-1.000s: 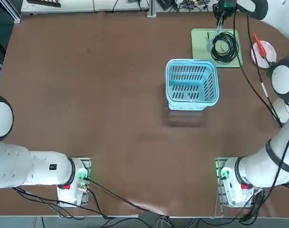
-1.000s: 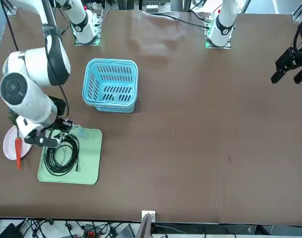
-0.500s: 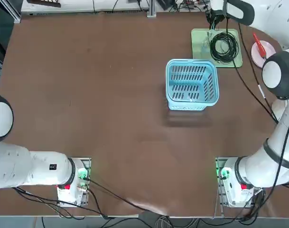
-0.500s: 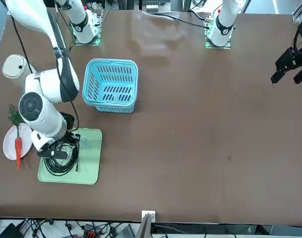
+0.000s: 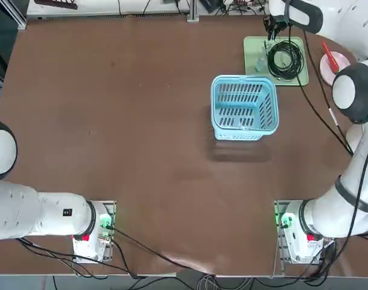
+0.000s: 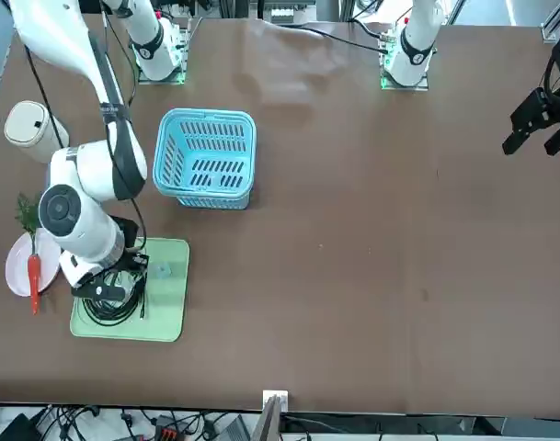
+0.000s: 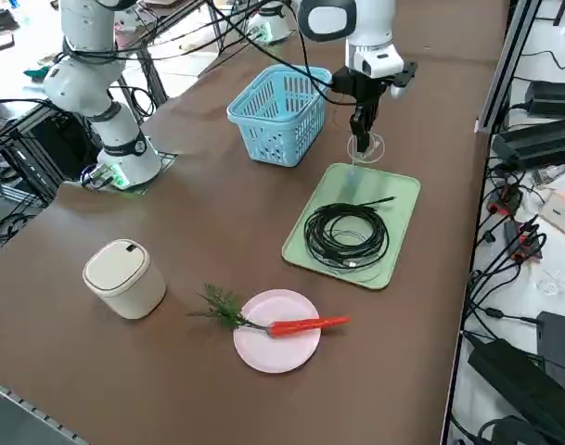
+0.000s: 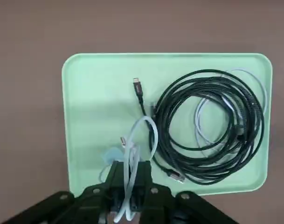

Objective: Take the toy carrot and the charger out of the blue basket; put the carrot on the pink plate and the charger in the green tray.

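Charger (image 8: pixel 131 163), white cable: pinched in right gripper (image 8: pixel 128 196) above green tray (image 8: pixel 95 93); lower beside black coiled cable (image 8: pixel 207 126), then release inside rim.

Bright, even overhead light; soft shadows, sharp focus throughout.

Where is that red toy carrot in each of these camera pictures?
Top view: toy carrot at the right edge, on the pink plate.
Front view: toy carrot at the far left, on the plate.
Right side view: toy carrot bottom centre, across the plate.
Right wrist view: not in it.
Shared landmark: green tray.
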{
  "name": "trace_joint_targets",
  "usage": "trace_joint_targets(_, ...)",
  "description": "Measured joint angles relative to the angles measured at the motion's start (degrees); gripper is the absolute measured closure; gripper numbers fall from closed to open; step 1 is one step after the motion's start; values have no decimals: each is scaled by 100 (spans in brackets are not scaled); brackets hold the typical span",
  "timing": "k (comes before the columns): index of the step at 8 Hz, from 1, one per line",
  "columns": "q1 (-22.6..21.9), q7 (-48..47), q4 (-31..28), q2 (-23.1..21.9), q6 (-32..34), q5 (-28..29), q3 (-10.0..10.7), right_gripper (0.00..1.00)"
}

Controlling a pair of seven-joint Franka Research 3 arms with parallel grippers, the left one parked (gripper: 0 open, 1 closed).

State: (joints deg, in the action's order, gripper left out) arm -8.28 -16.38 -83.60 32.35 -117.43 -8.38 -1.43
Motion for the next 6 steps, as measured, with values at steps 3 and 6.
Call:
trace_joint_targets(3, 233, 274, 4, 59, -14, 2, 1, 80)
trace_joint_targets(6, 240, 292, 7, 97, -33, 4, -10, 47)
